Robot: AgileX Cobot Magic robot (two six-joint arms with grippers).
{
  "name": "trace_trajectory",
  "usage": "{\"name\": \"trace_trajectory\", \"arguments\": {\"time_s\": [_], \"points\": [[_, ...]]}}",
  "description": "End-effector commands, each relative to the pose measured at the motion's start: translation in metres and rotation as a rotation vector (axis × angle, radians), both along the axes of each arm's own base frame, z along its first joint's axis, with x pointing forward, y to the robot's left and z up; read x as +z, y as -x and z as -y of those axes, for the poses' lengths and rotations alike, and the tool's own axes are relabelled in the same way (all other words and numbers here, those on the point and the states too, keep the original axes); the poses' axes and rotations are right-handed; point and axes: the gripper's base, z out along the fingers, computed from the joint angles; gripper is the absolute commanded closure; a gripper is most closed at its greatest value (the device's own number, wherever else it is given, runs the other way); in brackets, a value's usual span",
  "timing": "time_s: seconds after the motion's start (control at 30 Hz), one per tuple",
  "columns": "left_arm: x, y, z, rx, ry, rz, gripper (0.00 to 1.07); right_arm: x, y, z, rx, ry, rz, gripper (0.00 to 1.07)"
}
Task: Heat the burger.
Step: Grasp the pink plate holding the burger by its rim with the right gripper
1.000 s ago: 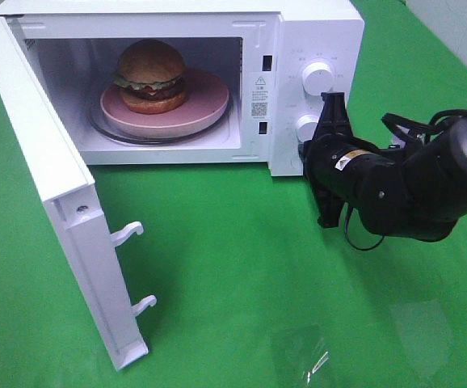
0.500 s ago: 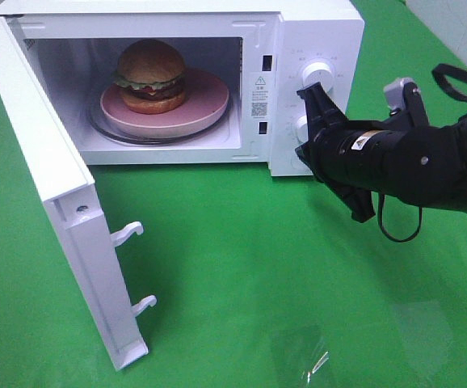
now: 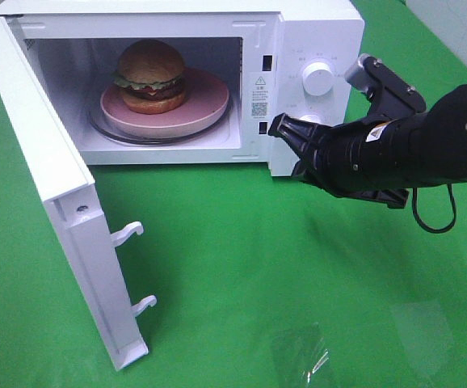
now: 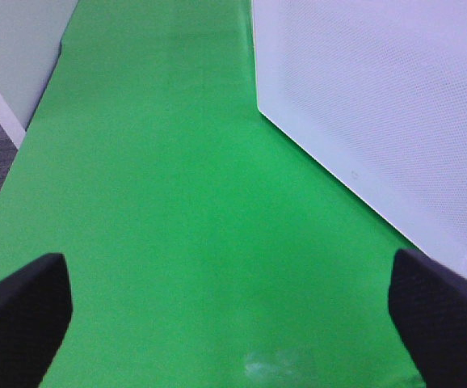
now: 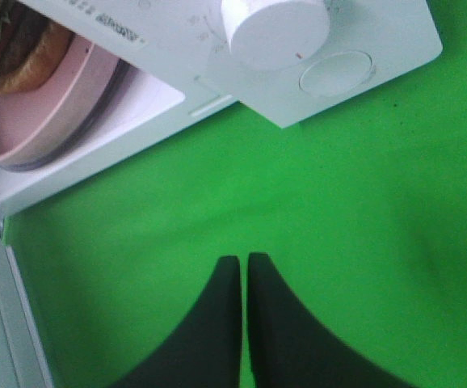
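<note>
Right gripper (image 3: pixel 279 128), jaws pressed together and empty, mostly hides the microwave (image 3: pixel 322 32)'s lower knob (image 5: pixel 274 28) from the high camera. Beyond it the burger (image 3: pixel 150 74) sits inside on a pink plate (image 3: pixel 205 105). Left gripper (image 4: pixel 225 267) gapes wide, only its fingertips (image 4: pixel 23 315) showing.

The round burger (image 3: pixel 150 75) has glossy golden-brown buns, frilly green lettuce, a dark brown patty and a red-orange streak. The smooth round plate (image 3: pixel 207 109) is pale pink. The boxy microwave (image 3: pixel 314 32) and its knobs (image 3: pixel 318 78) are white; its door panel (image 4: pixel 379 97) carries a fine grid of tiny dots. The flat table cover (image 3: pixel 241 267) is plain bright green. The right gripper (image 3: pixel 276 126) and left gripper (image 4: pixel 229 319) are matte black.
</note>
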Motion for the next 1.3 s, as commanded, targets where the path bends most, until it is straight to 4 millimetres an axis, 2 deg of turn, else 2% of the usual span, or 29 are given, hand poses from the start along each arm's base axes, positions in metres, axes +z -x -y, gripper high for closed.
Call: {"name": "trace_trajectory", "arguments": {"time_s": [0.03,0.23,0.43,0.53,0.8,0.87,1.23,1.3], "points": [[0.0,0.002,0.001,0.001,0.004,0.029,0.07,0.004,0.008,0.001,0.114,0.093,-0.02,1.04],[0.0,0.002,0.001,0.001,0.004,0.029,0.07,0.002,0.016,0.001,0.257,0.205,-0.057,1.04],[0.0,0.002,0.001,0.001,0.004,0.029,0.07,0.011,0.018,-0.004,0.548,0.427,-0.101,1.03],[0.0,0.002,0.001,0.001,0.004,0.029,0.07,0.012,0.017,-0.004,0.573,0.456,-0.101,1.03],[0.0,0.002,0.001,0.001,0.004,0.029,0.07,0.026,0.009,0.002,0.726,0.697,-0.087,1.03],[0.0,0.002,0.001,0.001,0.004,0.029,0.07,0.035,0.004,0.004,0.801,0.814,-0.07,1.02],[0.0,0.002,0.001,0.001,0.004,0.029,0.07,0.044,-0.005,0.007,0.987,1.045,0.049,1.02],[0.0,0.002,0.001,0.001,0.004,0.029,0.07,0.045,-0.005,0.006,1.116,1.141,0.112,1.01]]}}
